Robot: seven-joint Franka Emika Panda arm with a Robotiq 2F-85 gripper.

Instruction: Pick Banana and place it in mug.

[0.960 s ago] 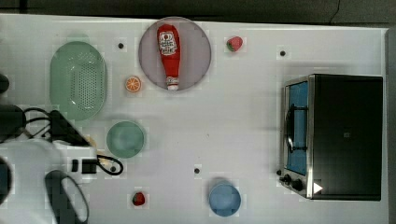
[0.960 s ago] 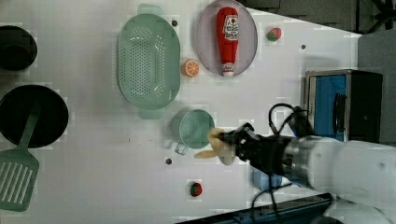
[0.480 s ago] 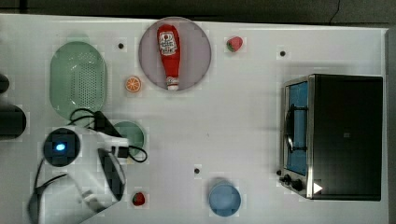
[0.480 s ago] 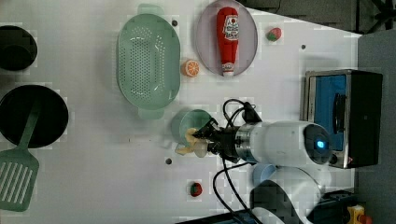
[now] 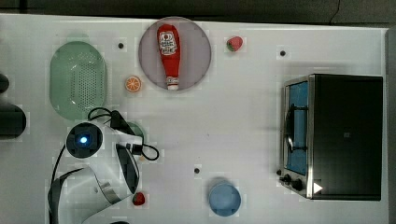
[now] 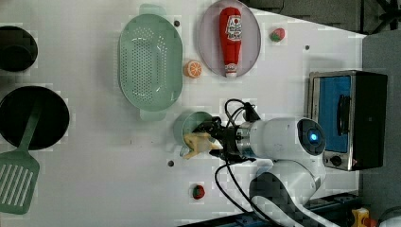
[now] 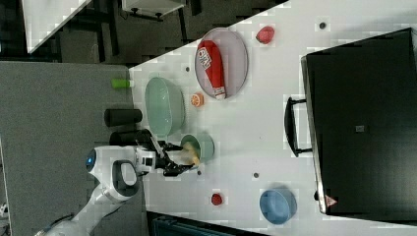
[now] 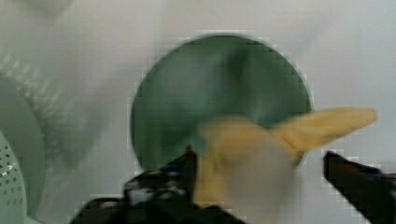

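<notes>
The pale yellow toy banana [image 6: 197, 143] was being let go from my open claw [image 6: 211, 140], over the near rim of the round teal-green mug [image 6: 189, 126], its long axis pointing across the opening.

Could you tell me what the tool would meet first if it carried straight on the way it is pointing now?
Most likely the mug: the tool, letting go of the banana, points down over its open mouth. Depth is unclear.
</notes>
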